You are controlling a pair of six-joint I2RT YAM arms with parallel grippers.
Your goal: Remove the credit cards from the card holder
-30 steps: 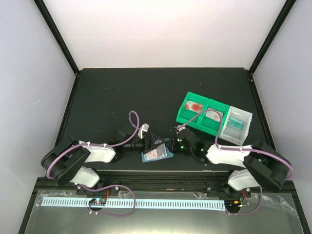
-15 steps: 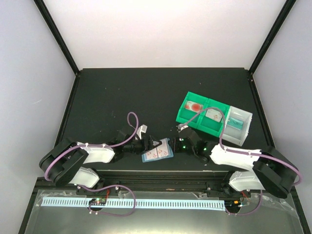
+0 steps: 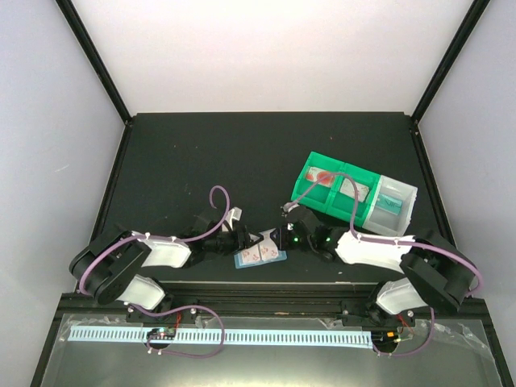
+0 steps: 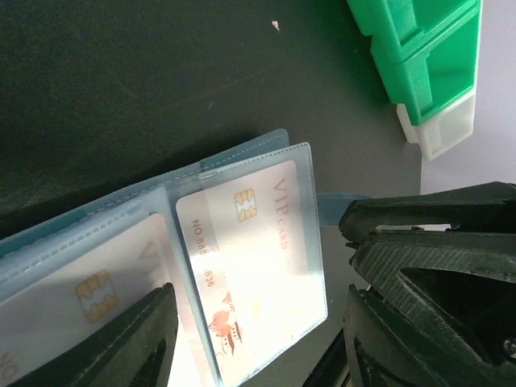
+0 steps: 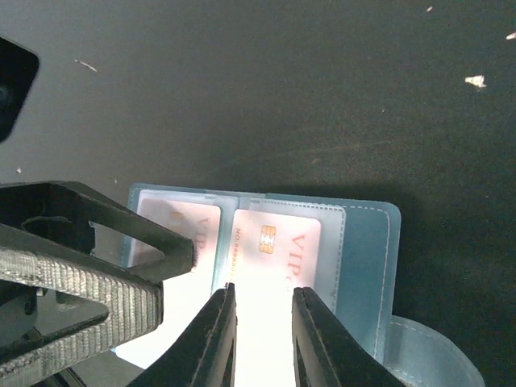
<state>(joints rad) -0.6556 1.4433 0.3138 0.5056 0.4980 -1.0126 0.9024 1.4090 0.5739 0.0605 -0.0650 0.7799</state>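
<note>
Card holder is lying open and flat on the black table, close to the near edge, btwn the two arms. Both light-blue panels are facing up. Each is showing a whitish-pink card thru its clear pocket. The VIP card, w/ gold chip and "VIP CARD" print, is sitting in the panel toward the right arm. A second card, also w/ a chip, is sitting in the panel toward the left arm. Both are lying inside their pockets.

Left pincer is sitting low at the holder's left side. Its prongs are standing apart, straddling the VIP card's panel. Whether they're touching the sleeve, can't tell.

Right pincer is sitting at the holder's right side, just beside the left one. Its prongs are standing only narrowly apart, tips over the VIP card, w/ pale card surface showing in the gap. Whether they're pinching anything, can't tell.

Beyond the holder to the right, well apart from it, green bins are standing in a row, w/ a clear bin touching their right end. A pale card w/ red mark is lying in the green compartment farthest from the clear bin, partly behind a purple cable. A teal card is lying in the clear bin.
</note>
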